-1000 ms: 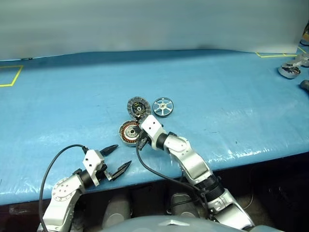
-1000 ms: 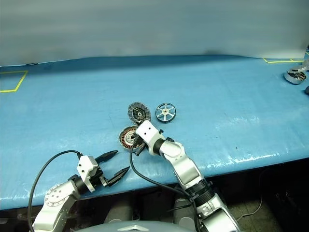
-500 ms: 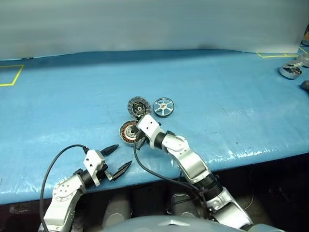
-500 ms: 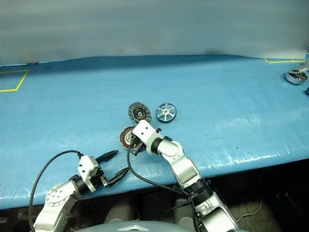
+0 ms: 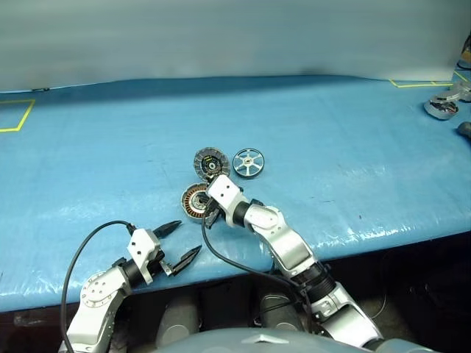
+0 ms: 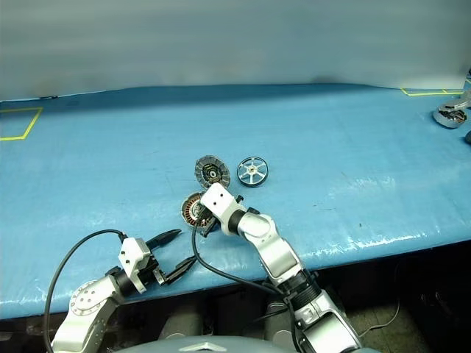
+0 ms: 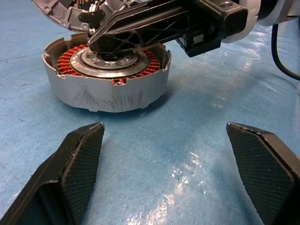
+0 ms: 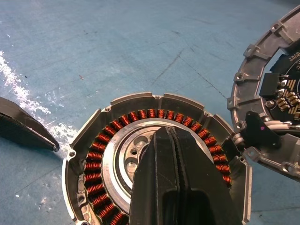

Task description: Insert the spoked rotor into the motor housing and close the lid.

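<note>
The motor housing point(image 5: 193, 201), a silver-rimmed puck with copper windings, lies on the blue table. My right gripper point(image 8: 171, 136) is shut, its fingers lying over the housing's pale centre point(image 7: 112, 58), with nothing held between them. The grey lid point(image 5: 211, 162) lies just behind the housing, its edge close to the housing's rim point(image 8: 274, 89). Right of the lid sits the spoked rotor point(image 5: 249, 162), flat and apart from both grippers. My left gripper point(image 7: 164, 126) stands open near the table's front edge, pointing at the housing from a short way off, empty.
Other metal parts point(image 5: 441, 108) lie at the table's far right corner. Yellow tape marks point(image 5: 18, 115) show at far left and far right. The table's front edge point(image 5: 368, 235) runs just under both arms. Black cables point(image 5: 81, 257) hang from each wrist.
My right forearm has swung slightly to the left, and its shut gripper stays over the housing. The left arm and the three parts have not moved.
</note>
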Controlling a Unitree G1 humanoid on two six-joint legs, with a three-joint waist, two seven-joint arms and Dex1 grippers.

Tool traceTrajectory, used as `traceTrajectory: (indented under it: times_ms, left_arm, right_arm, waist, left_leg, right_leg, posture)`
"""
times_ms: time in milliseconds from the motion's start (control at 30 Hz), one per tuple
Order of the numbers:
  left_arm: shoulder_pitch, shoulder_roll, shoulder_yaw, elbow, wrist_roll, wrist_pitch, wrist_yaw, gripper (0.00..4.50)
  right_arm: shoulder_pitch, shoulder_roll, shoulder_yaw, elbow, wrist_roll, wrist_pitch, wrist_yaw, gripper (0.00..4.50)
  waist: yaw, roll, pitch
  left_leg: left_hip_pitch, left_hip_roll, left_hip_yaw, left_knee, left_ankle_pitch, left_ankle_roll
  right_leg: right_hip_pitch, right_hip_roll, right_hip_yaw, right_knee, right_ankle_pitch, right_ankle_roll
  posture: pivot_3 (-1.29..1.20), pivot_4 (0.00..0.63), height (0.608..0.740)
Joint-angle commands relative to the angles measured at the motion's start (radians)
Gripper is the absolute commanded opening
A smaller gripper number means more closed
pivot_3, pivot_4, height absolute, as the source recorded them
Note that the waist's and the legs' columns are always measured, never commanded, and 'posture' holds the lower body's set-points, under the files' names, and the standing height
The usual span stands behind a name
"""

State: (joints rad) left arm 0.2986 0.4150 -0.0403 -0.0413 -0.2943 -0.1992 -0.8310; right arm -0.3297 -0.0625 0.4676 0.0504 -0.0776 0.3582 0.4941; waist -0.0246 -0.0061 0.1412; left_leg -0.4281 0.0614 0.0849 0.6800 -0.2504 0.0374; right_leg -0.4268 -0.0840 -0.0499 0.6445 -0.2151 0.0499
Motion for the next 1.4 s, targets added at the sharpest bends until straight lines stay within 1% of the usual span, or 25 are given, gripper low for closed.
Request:
traceTrajectory:
  times_ms: [33,167,367,467,600,733,900,1100,1233,1333,1400]
  left_arm:
    - [-0.002,-0.003,-0.005,-0.019,-0.003,-0.013,-0.005,4.45]
    - [-0.006,-0.004,-0.008,-0.017,-0.003,-0.011,-0.006,4.45]
    - [-0.005,-0.007,-0.014,-0.015,-0.002,-0.013,-0.004,4.45]
    - [-0.005,-0.008,-0.015,-0.014,-0.001,-0.013,-0.003,4.45]
    - [-0.008,-0.008,-0.012,-0.012,-0.001,-0.014,-0.002,4.45]
    - [-0.009,-0.008,-0.013,-0.012,-0.001,-0.015,-0.002,4.45]
    - [-0.004,-0.011,-0.015,-0.012,0.000,-0.017,-0.002,4.45]
    - [-0.001,-0.015,-0.013,-0.011,0.002,-0.018,-0.004,4.45]
    - [0.001,-0.015,-0.013,-0.011,0.003,-0.019,-0.004,4.45]
    - [0.001,-0.016,-0.014,-0.012,0.002,-0.019,-0.005,4.45]
    - [0.000,-0.015,-0.013,-0.012,0.001,-0.017,-0.006,4.45]
  right_arm:
    - [0.022,-0.011,0.022,0.013,-0.030,0.054,-0.010,0.04]
    - [0.013,-0.012,0.020,0.009,-0.047,0.079,-0.032,0.04]
    - [-0.020,-0.082,0.078,-0.053,-0.131,0.098,-0.018,0.04]
    - [-0.029,-0.108,0.099,-0.097,-0.144,0.109,0.007,0.04]
    - [-0.024,-0.109,0.110,-0.122,-0.132,0.129,0.037,0.04]
    - [-0.022,-0.098,0.104,-0.098,-0.142,0.140,0.019,0.04]
    - [-0.032,-0.114,0.112,-0.076,-0.191,0.132,-0.009,0.04]
    - [-0.030,-0.117,0.118,-0.081,-0.203,0.125,0.003,0.04]
    - [-0.013,-0.102,0.082,-0.123,-0.168,0.113,0.001,0.04]
    - [0.011,-0.065,0.007,-0.185,-0.112,0.035,-0.037,0.04]
    - [0.025,-0.044,-0.045,-0.238,-0.072,0.023,-0.053,0.04]
  waist:
    - [0.000,0.000,0.000]
    - [0.000,0.000,0.000]
    - [0.002,0.000,0.000]
    - [0.004,0.000,0.000]
    - [0.004,0.000,0.000]
    - [0.004,0.000,0.000]
    - [0.003,0.000,0.000]
    - [0.004,0.000,0.000]
    - [0.004,0.000,0.000]
    - [0.005,0.000,0.000]
    - [0.004,0.000,0.001]
  left_leg:
    - [0.000,0.000,0.000,0.000,0.000,0.000]
    - [0.000,0.000,0.000,0.000,0.000,0.000]
    - [0.000,0.000,0.000,0.000,0.000,-0.001]
    - [0.000,0.000,0.000,0.000,0.000,-0.001]
    - [0.000,0.000,0.000,0.000,0.000,-0.001]
    - [0.000,0.000,0.000,0.000,0.000,-0.001]
    - [0.000,0.000,0.000,0.000,0.000,-0.001]
    - [0.000,0.000,0.000,0.000,0.000,-0.001]
    - [0.000,0.000,0.000,0.000,0.000,-0.001]
    - [-0.001,0.000,0.000,0.000,0.000,-0.001]
    - [-0.002,0.000,0.000,0.000,0.000,-0.001]
  right_leg:
    - [0.000,0.000,0.000,0.000,0.000,0.000]
    - [0.000,0.000,0.000,0.000,0.000,0.000]
    - [0.000,0.000,0.000,0.000,0.000,-0.001]
    - [0.000,0.000,0.000,0.000,0.000,-0.001]
    - [0.000,0.000,-0.001,0.000,0.000,-0.001]
    - [0.000,0.000,-0.001,0.000,0.000,-0.001]
    - [0.000,0.000,-0.001,0.000,0.000,-0.001]
    - [0.000,0.000,-0.001,0.000,0.000,-0.001]
    - [0.000,0.000,-0.001,0.000,0.000,-0.001]
    - [-0.001,0.000,-0.001,-0.001,0.000,-0.001]
    - [-0.002,0.000,-0.001,-0.001,0.000,-0.001]
  posture:
    - [0.00,0.150,0.740]
    - [0.00,0.150,0.740]
    - [0.00,0.150,0.740]
    - [0.00,0.150,0.740]
    - [0.00,0.150,0.740]
    - [0.00,0.150,0.740]
    - [0.00,0.150,0.740]
    - [0.00,0.150,0.740]
    - [0.00,0.150,0.740]
    - [0.00,0.150,0.740]
    - [0.00,0.150,0.740]
